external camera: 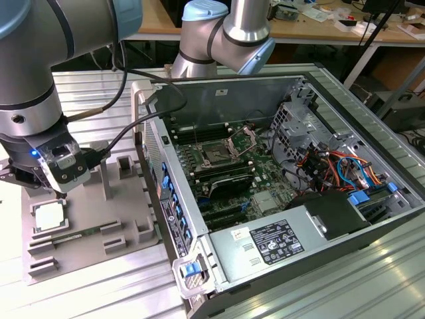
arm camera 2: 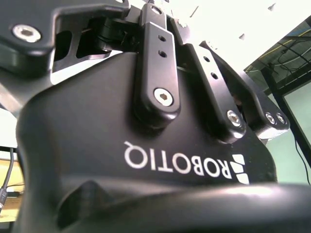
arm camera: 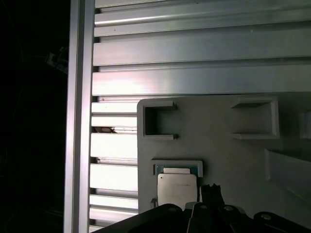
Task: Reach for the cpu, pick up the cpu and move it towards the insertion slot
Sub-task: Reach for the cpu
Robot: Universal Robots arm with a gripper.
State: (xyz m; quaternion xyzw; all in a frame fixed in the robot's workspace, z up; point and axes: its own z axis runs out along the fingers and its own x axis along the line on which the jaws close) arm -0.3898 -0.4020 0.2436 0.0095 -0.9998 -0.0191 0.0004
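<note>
Gripper (external camera: pixel 18 178) hangs just above cpu (external camera: pixel 49 216) in tray (external camera: pixel 86 206) recess; it's shut. Risk: off-centre descent cd tilt chip.

black gripper housing (arm camera 2: pixel 146 160) close-up | bolted linkage bars (arm camera 2: pixel 158 73) | bright backdrop behind

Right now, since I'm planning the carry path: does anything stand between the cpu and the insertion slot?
Yes. The cpu lies on the grey tray outside the computer case. The case's upright side wall rises between it and the insertion slot. The tray's raised posts also stand on that side.
</note>
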